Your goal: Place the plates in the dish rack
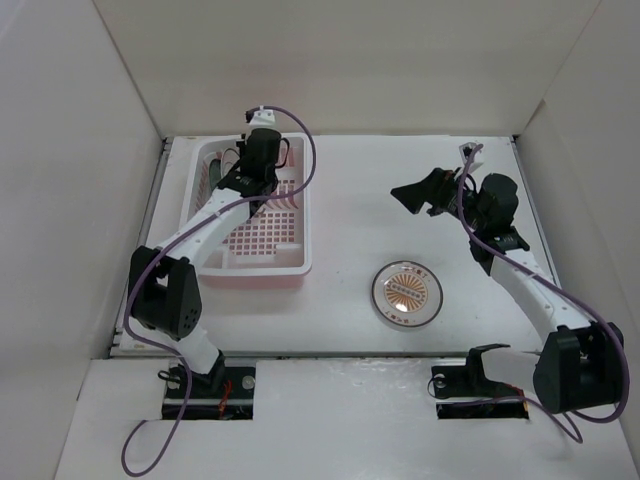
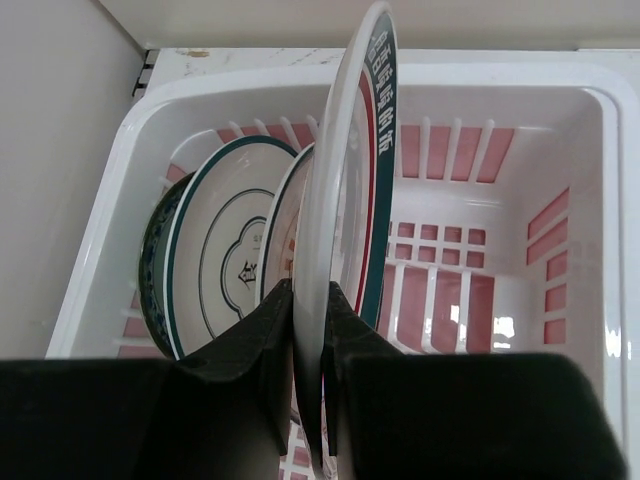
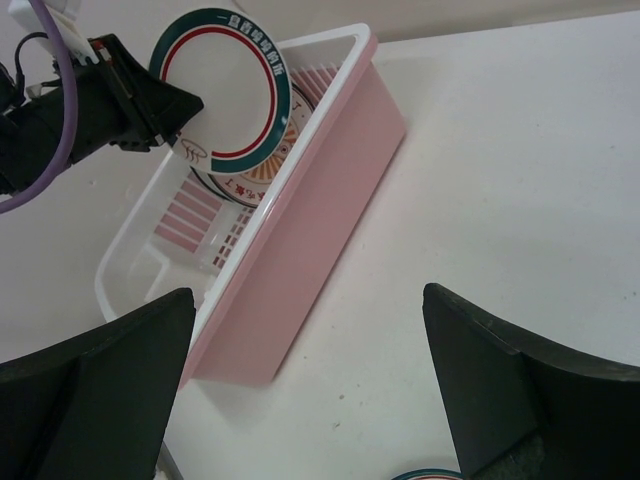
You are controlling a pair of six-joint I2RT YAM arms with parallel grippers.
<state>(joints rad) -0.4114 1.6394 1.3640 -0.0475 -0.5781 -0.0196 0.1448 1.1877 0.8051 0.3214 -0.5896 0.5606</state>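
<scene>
My left gripper point(image 2: 308, 330) is shut on the edge of a white plate with a green and red rim point(image 2: 345, 200), held upright over the far end of the dish rack point(image 2: 500, 75). The right wrist view shows that plate point(image 3: 225, 85) above the rack's point(image 3: 300, 250) rim. Three plates stand on edge in the rack: a green-ringed one point(image 2: 225, 250), one behind the held plate point(image 2: 285, 215), and a dark-rimmed one point(image 2: 152, 250) at the far left. The orange sunburst plate point(image 1: 406, 292) lies flat on the table. My right gripper point(image 1: 418, 195) is open and empty above the table.
The rack point(image 1: 305, 240) sits at the table's left, close to the left wall. White walls enclose the table on three sides. The sunburst plate's rim just shows at the bottom of the right wrist view point(image 3: 440, 476).
</scene>
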